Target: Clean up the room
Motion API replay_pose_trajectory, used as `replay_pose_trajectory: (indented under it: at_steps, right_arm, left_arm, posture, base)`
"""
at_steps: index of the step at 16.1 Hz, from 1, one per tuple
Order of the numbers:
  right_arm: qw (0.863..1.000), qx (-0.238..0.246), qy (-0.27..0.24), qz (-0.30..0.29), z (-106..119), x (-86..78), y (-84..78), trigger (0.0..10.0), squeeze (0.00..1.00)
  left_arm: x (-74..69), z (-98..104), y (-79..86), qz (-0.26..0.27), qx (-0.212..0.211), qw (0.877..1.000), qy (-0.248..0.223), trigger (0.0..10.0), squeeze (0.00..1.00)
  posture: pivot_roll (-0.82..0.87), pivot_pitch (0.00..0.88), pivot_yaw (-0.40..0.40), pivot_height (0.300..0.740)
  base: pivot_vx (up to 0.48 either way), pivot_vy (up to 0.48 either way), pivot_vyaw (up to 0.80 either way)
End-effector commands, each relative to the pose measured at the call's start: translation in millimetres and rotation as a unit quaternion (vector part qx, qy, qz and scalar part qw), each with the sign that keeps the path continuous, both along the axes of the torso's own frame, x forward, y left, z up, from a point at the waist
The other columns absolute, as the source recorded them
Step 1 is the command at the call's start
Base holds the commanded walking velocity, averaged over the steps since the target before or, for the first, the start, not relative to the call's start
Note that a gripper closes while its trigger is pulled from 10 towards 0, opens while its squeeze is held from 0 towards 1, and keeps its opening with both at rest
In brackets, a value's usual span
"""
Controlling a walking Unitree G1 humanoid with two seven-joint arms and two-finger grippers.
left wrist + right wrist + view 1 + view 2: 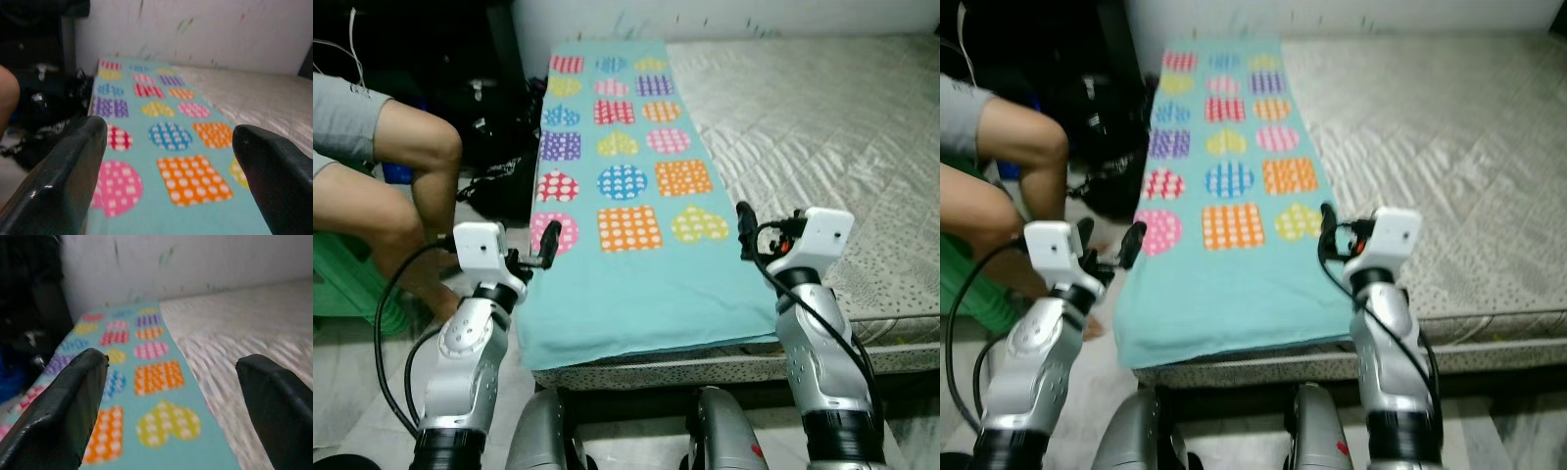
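Bedroom: lying low against a scuffed white wall, a bare quilted mattress (822, 127), with a dark heap of bags (494, 147) at its left side.
Cloth: stretching flat along the left strip of the mattress, a turquoise blanket (636, 284) printed with dotted and checked hearts and squares; long axis running straight away from the robot, near hem drooping slightly over the mattress edge.
Left gripper (543, 252): hovering at the blanket's near left edge, fingers (63, 171) spread wide apart, holding nothing.
Right gripper (744, 230): hovering over the blanket's near right edge, beside the yellow heart, fingers (63, 406) likewise wide apart, holding nothing.
Key relation: flanking the near end of the blanket, one gripper at each long edge, both about equally close; blanket lying directly ahead of and below the fingers, between the two arms.
Likely step: judging from the stance, lining up for a two-handed pinch of the near corners for folding or lifting away.
Bystander: sitting at far left on a green stool (342, 279), a person's bare knee (435, 147) close to the left arm; worth minding during any outward swing.
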State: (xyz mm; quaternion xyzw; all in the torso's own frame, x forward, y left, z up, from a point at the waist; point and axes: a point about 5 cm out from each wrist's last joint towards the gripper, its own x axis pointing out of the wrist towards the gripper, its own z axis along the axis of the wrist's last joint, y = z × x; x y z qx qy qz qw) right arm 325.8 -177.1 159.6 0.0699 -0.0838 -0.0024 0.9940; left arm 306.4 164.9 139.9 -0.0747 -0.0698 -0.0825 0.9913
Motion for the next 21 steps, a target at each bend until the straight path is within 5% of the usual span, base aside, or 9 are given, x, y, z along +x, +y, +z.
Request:
replay_pose_trajectory:
  at_steps: [1,9,21]
  right_arm:
    - [1.000,0.004,-0.012,0.006,6,5.4,0.6,10.0,0.00]
    - [1.000,0.001,-0.008,0.013,1,5.6,2.3,10.0,0.00]
    - [0.998,-0.016,0.060,-0.017,-39,-22.4,1.4,10.0,0.00]
  left_arm:
    - [4.1,0,5.9,0.008,0.007,1.000,-0.003,10.0,0.00]
    - [1.6,-8,8.1,0.020,0.001,1.000,-0.009,10.0,0.00]
    - [-15.0,-24,9.4,0.020,0.010,1.000,0.017,10.0,0.00]
  posture:
    - [-0.03,0.000,0.061,0.640]
    - [-0.04,0.000,0.047,0.737]
    - [-0.06,0.028,0.061,0.740]
  base:
    - [0.000,0.000,0.00]
    - [0.000,0.000,0.00]
    - [0.000,0.000,0.00]
